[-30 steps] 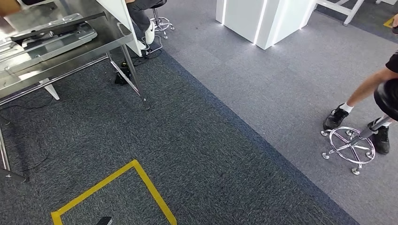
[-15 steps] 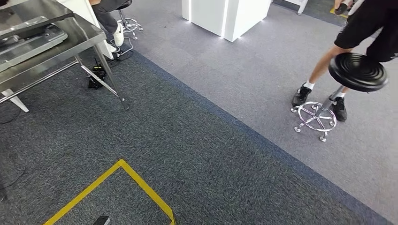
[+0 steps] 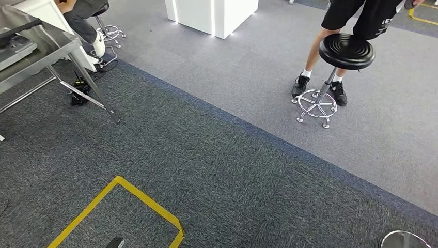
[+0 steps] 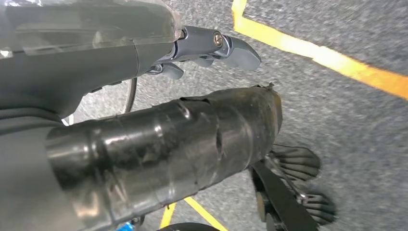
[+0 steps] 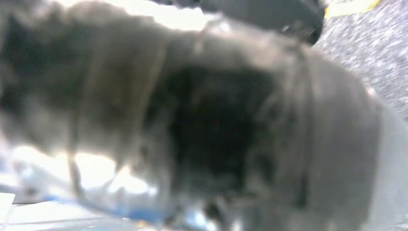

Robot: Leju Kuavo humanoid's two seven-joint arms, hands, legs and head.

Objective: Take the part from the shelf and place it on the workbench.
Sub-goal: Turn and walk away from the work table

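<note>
The left hand (image 4: 211, 45) hangs over grey carpet (image 3: 217, 170) marked with yellow tape (image 3: 124, 199), its grip impossible to judge, the right hand likewise lost in blur, and a metal part (image 3: 13, 44) lies on the steel workbench (image 3: 49, 49) far left.

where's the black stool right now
In the head view the black stool stands upper right on the lighter grey carpet, right in front of a standing person's legs, its chrome base beside their black shoes.
</note>
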